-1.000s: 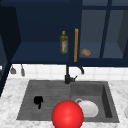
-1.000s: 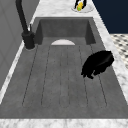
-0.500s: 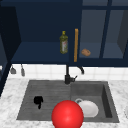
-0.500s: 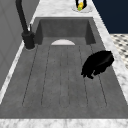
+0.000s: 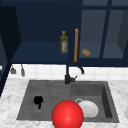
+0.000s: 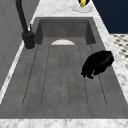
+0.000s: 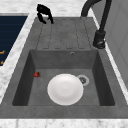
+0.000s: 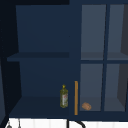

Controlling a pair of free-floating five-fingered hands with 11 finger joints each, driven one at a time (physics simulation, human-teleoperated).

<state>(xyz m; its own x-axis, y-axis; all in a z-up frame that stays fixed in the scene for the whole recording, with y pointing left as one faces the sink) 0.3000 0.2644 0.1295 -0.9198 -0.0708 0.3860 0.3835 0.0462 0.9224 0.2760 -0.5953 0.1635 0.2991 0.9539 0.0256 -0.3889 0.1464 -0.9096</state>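
My left hand hovers over the ribbed draining board to the left of the basin, near its front edge. Its fingers hang down loosely and hold nothing. From the left side the same hand floats close to the board's front rim, and from the right side this hand is at the far end of the board. A big red ball is low in the front view, overlapping the sink's front edge. A white plate lies in the basin beside the drain.
A black tap stands behind the sink. In the open wall cabinet are an olive oil bottle, an orange door handle and a small brown loaf. A small red speck sits at the basin's front wall. A small plate rests on the far counter, with a yellow-green item held above it by my other hand.
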